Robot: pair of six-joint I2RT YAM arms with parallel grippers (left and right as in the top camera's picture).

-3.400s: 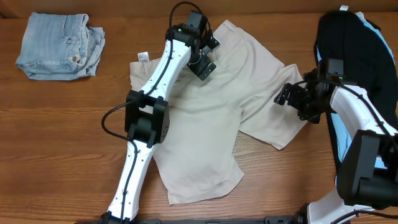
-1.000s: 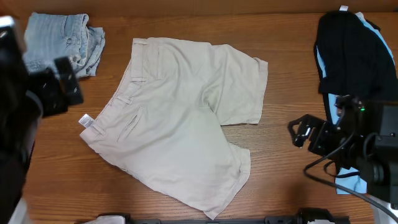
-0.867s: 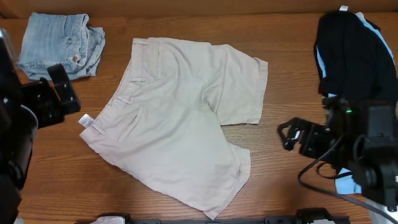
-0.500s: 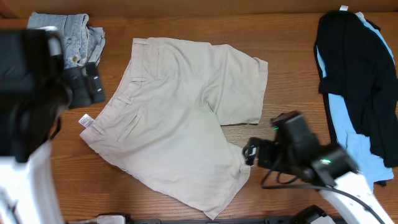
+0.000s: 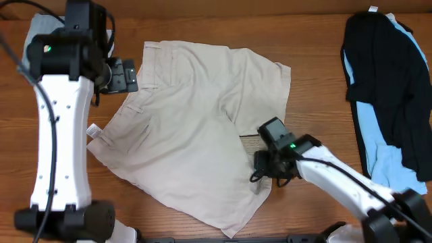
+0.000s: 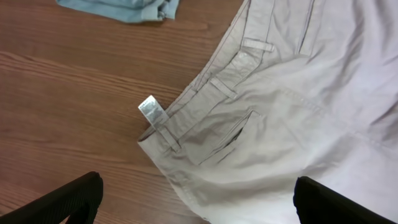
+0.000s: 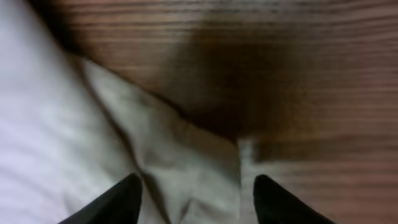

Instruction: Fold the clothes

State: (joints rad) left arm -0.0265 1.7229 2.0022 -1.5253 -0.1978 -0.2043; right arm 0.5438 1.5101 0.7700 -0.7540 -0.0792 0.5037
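Our right fingers (image 7: 112,202) are closing, the hem corner (image 7: 180,149) of the beige shorts (image 5: 196,128) lying between them on the surface (image 5: 317,88); we should descend straight and pinch both layers, while our left fingers (image 6: 62,202), wide open, hover near the waistband (image 6: 205,93).

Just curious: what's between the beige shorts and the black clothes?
Mostly bare table between the shorts and black clothes, seen in the overhead view; lower down, the right arm crosses it.
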